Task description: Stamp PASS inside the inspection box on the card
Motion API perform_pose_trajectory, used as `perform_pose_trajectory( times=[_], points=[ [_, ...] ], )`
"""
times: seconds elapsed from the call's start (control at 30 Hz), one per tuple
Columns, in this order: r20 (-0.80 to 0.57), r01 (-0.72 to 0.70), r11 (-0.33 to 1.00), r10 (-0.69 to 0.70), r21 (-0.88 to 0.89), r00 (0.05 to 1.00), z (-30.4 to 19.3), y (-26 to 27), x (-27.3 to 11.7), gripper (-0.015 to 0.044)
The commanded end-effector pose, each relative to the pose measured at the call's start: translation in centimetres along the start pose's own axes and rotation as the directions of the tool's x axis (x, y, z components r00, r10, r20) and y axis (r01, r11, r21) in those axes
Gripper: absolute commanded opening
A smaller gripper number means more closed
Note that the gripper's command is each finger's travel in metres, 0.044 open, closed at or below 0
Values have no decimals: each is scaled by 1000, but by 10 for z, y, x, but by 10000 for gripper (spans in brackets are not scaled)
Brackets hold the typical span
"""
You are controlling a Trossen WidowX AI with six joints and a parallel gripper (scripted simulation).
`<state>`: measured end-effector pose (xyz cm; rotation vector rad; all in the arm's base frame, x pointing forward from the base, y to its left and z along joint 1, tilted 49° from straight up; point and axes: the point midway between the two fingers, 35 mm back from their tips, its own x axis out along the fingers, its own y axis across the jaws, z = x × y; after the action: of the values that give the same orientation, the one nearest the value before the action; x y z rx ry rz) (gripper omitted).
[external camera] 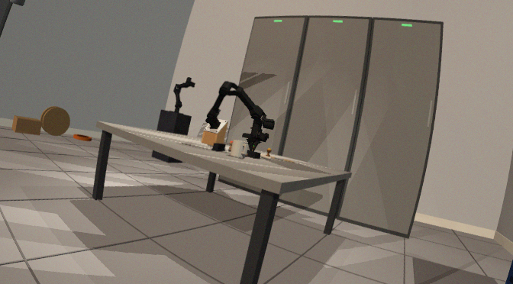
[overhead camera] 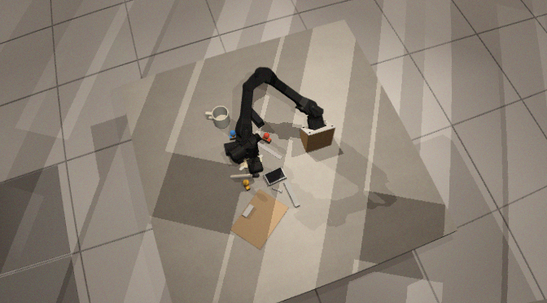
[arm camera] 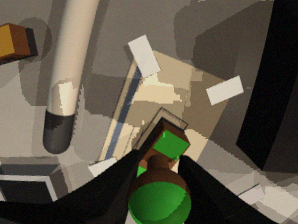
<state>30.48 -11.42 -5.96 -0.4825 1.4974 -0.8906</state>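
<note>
Green-topped stamp is firmly pinched in the tool, held upright-ish over the card, closer to the desk's left edge than its right, seen from above. Contact with the card can't be made out, tbh.

A matte black arm with slim, angular links and chunky joints
</note>
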Motion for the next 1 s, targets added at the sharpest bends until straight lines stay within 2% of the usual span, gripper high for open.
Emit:
perform_pose_trajectory(
  times=[0.0, 0.97],
  points=[
    [1, -3, 1000, 3, 7, 1000, 1, 0, -3, 0],
    [1, -7, 1000, 7, 7, 1000, 4, 0, -45, 0]
  ],
)
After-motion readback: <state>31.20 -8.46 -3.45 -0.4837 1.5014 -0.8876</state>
